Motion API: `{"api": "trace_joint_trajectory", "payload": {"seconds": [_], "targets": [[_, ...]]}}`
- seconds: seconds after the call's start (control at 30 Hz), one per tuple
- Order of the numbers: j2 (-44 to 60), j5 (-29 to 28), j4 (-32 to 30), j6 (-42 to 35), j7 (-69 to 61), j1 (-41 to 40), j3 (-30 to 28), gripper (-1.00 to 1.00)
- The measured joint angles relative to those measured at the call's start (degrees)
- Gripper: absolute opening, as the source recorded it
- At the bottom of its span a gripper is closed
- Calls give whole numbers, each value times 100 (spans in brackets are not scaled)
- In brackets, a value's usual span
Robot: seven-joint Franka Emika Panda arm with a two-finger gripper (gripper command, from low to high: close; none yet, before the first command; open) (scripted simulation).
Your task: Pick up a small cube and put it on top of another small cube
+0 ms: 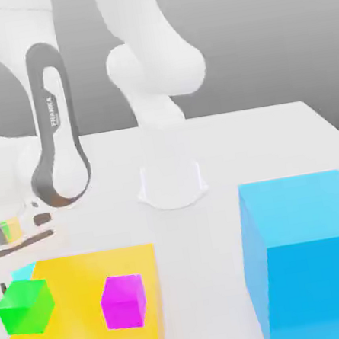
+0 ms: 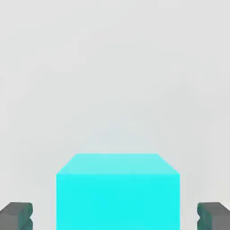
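Claw (image 2: pixel 115 218) spread wide, fingers (image 2: pixel 17 216) flanking small cyan cube (image 2: pixel 117 193), untouched

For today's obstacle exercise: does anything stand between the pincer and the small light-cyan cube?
Nothing visible does. In the hand view the small light-cyan cube sits between the two dark fingertips, which stand apart from its sides.
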Motion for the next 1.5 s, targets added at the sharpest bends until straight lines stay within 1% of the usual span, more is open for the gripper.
{"api": "trace_joint_trajectory", "payload": {"seconds": [0.17,0.37,0.43,0.63,0.77,0.93,1.07,1.1,1.13,1.2,1.3,1.37,1.4,1.5], "targets": [[-6,6,-1,5,-3,0,0,-100],[-1093,-169,-183,-878,102,79,-92,-100],[-1181,-115,-16,-915,-185,124,57,-100],[-1056,456,370,-572,-1245,-83,544,-100],[-955,698,591,-270,-1833,-220,820,-100],[-853,764,831,146,-2371,-281,1035,-100],[-808,601,985,496,-2598,-224,1117,-100],[-834,670,1001,543,-2682,-203,1304,-100],[-873,773,1010,573,-2771,-200,1574,-100],[-969,1153,1017,599,-3053,-206,2229,-100],[-1172,2056,970,483,-3671,-226,3230,-100],[-1343,2721,943,357,-4118,-100,3780,-100],[-1444,3061,932,279,-4342,55,4023,-100],[-1864,4183,920,-76,-5037,919,4573,-100]]}}
